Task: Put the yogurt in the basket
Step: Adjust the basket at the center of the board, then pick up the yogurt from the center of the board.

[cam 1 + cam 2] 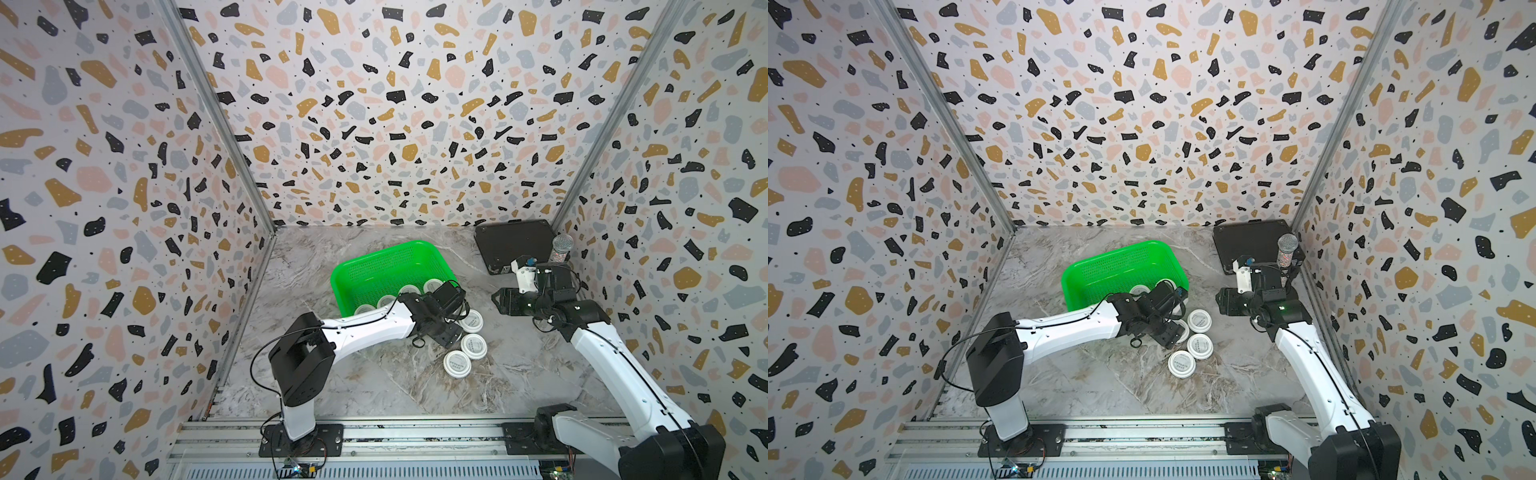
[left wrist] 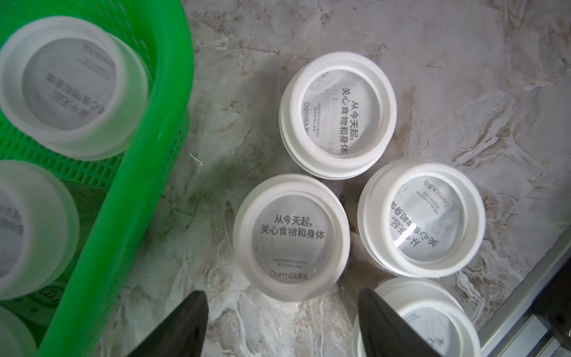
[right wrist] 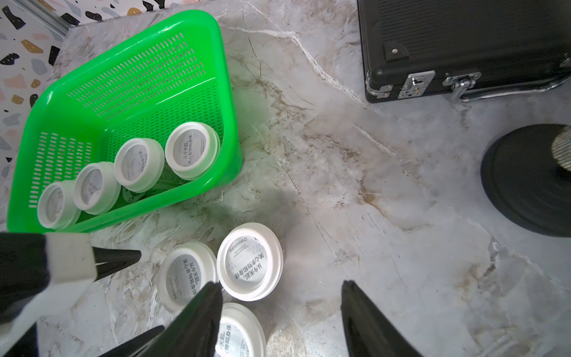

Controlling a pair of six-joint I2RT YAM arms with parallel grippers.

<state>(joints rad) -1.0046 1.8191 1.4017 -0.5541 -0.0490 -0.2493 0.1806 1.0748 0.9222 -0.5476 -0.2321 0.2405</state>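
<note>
Yogurt cups point(image 3: 133, 163): four sit in a row inside the basket point(image 3: 139, 77) along one wall, and four more cups point(image 2: 292, 236) are clustered on the desk point(image 3: 370, 201) just beside it. We read this as mid-task, half done. The left end effector point(image 2: 281, 292) hangs spread and empty over the cup nearest the basket. The right end effector point(image 3: 281, 283) is also spread, holding nothing, near the cluster. Next, we judge: lower the left one astride that cup, close without nudging its close neighbours, and lift it over the rim.
</note>
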